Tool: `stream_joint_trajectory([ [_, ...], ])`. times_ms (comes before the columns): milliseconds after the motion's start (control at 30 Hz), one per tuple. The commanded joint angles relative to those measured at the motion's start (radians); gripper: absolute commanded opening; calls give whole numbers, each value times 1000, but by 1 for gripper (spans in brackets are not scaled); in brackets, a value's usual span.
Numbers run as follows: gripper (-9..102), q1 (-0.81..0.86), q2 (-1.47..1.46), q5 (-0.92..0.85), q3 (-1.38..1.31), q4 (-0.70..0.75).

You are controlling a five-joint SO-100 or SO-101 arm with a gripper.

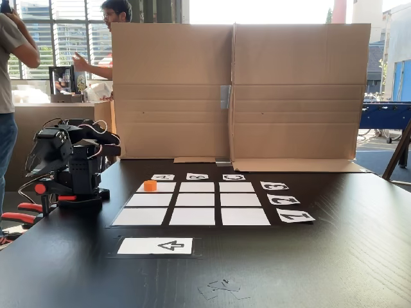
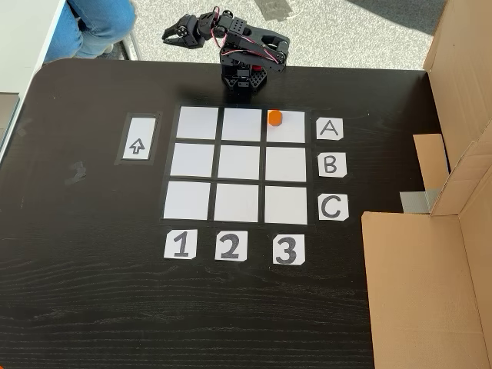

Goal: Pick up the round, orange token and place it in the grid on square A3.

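The orange token (image 1: 150,185) (image 2: 274,118) stands upright on the grid (image 1: 196,216) (image 2: 237,163), inside square A3 (image 1: 163,187) (image 2: 288,128); this cell sits beside label A and in line with label 3. The token rests near the cell's corner closest to the arm. The black arm (image 1: 70,167) (image 2: 246,54) is folded back over its base at the table's edge, away from the grid. Its gripper (image 1: 40,157) (image 2: 171,34) hangs off the table edge with nothing in it; the dark jaws are too small to read.
A white card with a black arrow (image 1: 155,246) (image 2: 137,138) lies beside the grid. A tall cardboard wall (image 1: 237,90) (image 2: 430,254) borders one table side. Orange-handled clamps (image 1: 19,217) hold the base. Two people (image 1: 9,83) stand beyond the table.
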Motion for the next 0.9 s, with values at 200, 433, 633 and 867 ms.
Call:
stream_joint_trajectory([
  [200, 0, 35, 11, -5, 8, -23],
  [433, 0, 32, 11, -5, 12, -37],
  [633, 0, 32, 11, -5, 12, -37],
  [867, 0, 31, 11, -5, 12, -37],
])
